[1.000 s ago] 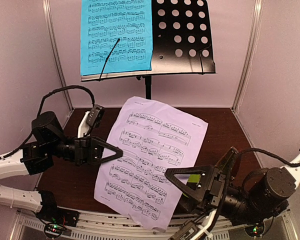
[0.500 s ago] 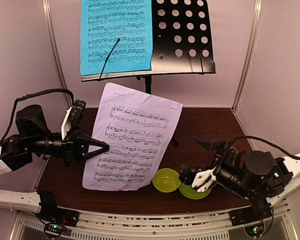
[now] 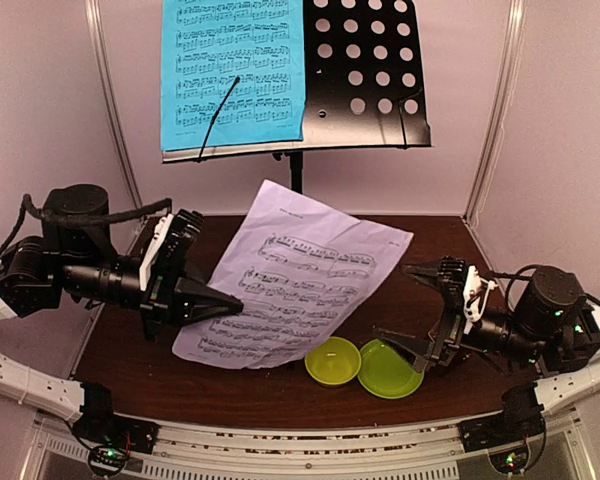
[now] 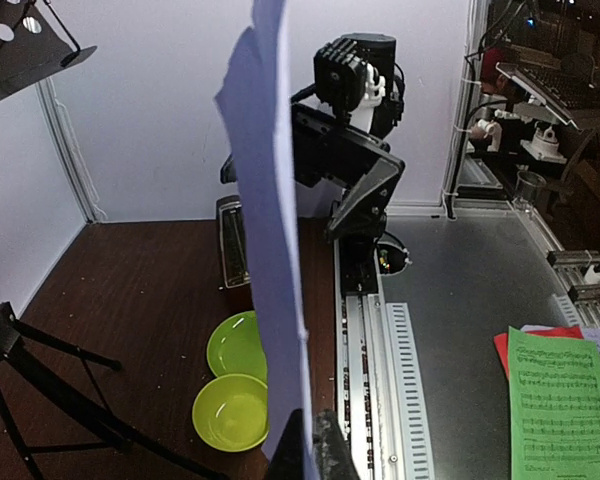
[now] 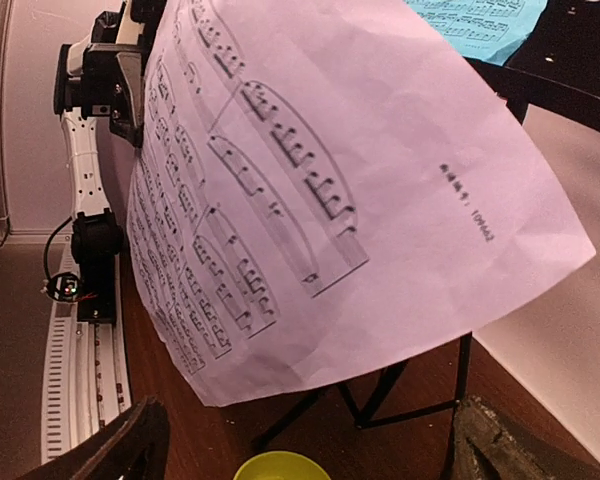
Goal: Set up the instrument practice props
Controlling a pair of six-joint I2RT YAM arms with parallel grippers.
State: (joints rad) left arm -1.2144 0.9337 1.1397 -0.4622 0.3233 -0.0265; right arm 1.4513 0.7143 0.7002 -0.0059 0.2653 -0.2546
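A green bowl [image 3: 332, 360] and a green plate [image 3: 392, 370] sit touching on the dark bench [image 3: 430, 240], their insides bare green. My left hand [image 3: 225, 308] is clamped on the left edge of a lilac sheet [image 3: 305, 275] of printed music, held tilted beside the bowl. My right hand [image 3: 392, 300] gapes wide beside the sheet, holding nothing. A cyan sheet [image 3: 233, 70] rests on the black stand [image 3: 365, 70] behind. The small print is too blurred to read.

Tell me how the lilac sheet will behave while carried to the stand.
Probably floppy: pinched at one edge by the left gripper, the lilac sheet bends along its free side. Likely very light, so fast moves may make it flutter. Its loose corner could brush the green bowl.
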